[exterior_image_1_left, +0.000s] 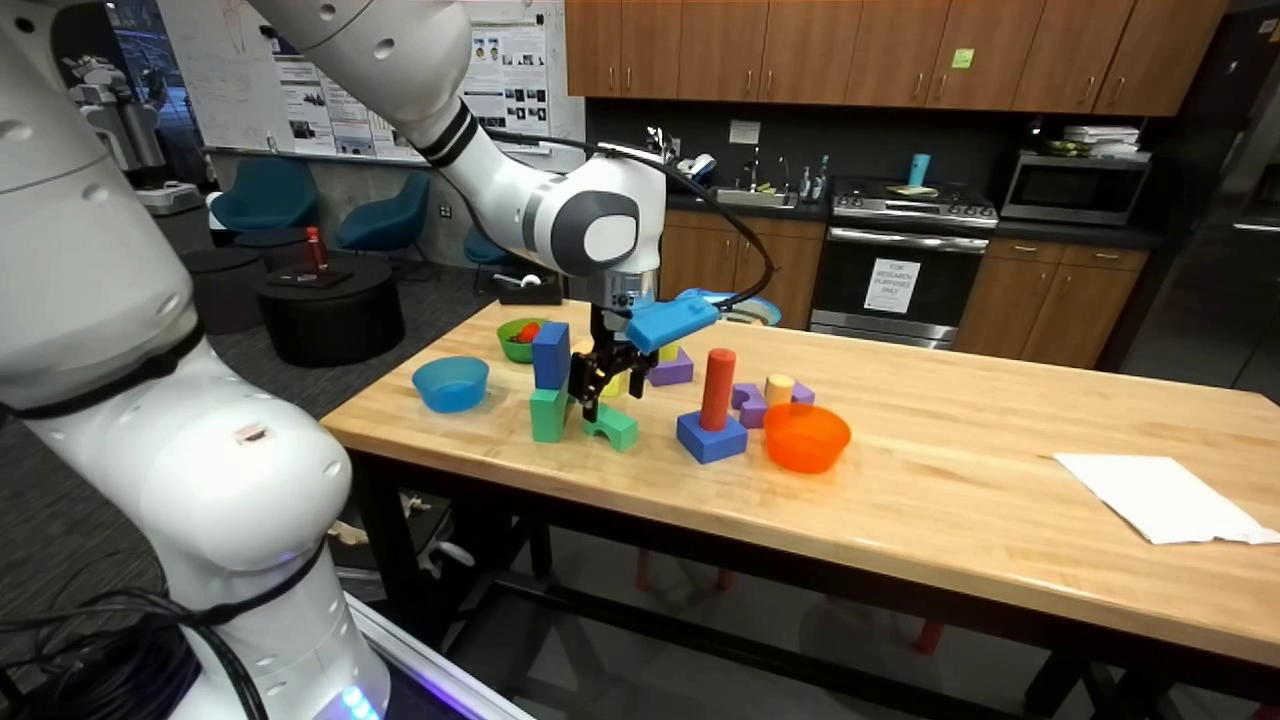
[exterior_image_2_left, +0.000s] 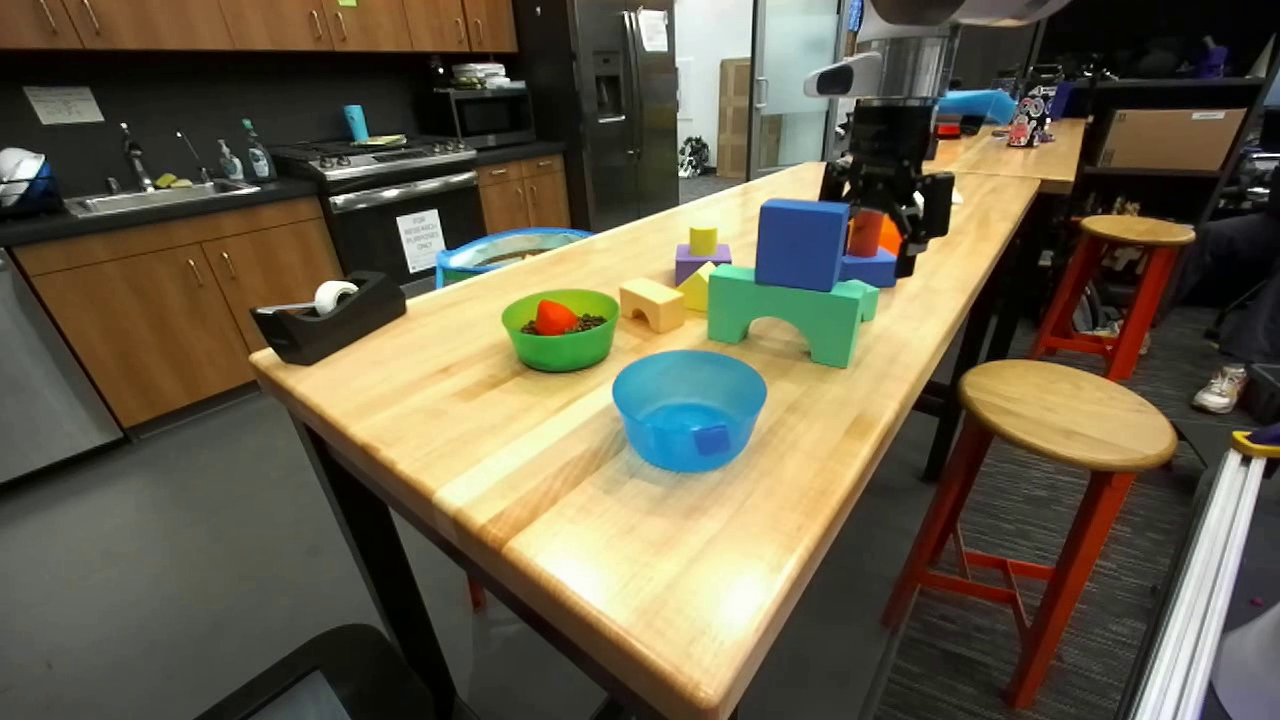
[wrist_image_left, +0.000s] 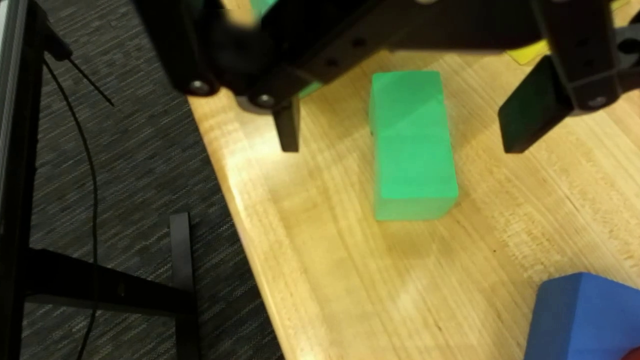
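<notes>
Across the wooden tabletop (exterior_image_1_left: 950, 420), a stacked blue block (exterior_image_2_left: 800, 245) and red cylinder (exterior_image_1_left: 717, 388) flank the gripper (wrist_image_left: 406, 131), jaws wide and empty above a small green arch (wrist_image_left: 416, 162).

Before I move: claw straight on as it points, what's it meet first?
Likely the small green arch block, below and between the fingers of the open claw in the wrist view. Depth is unclear; they might straddle it and touch the tabletop first.

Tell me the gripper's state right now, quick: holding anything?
Gripper: open, holding nothing; in the wrist view a green block shows between the spread jaws.
</notes>
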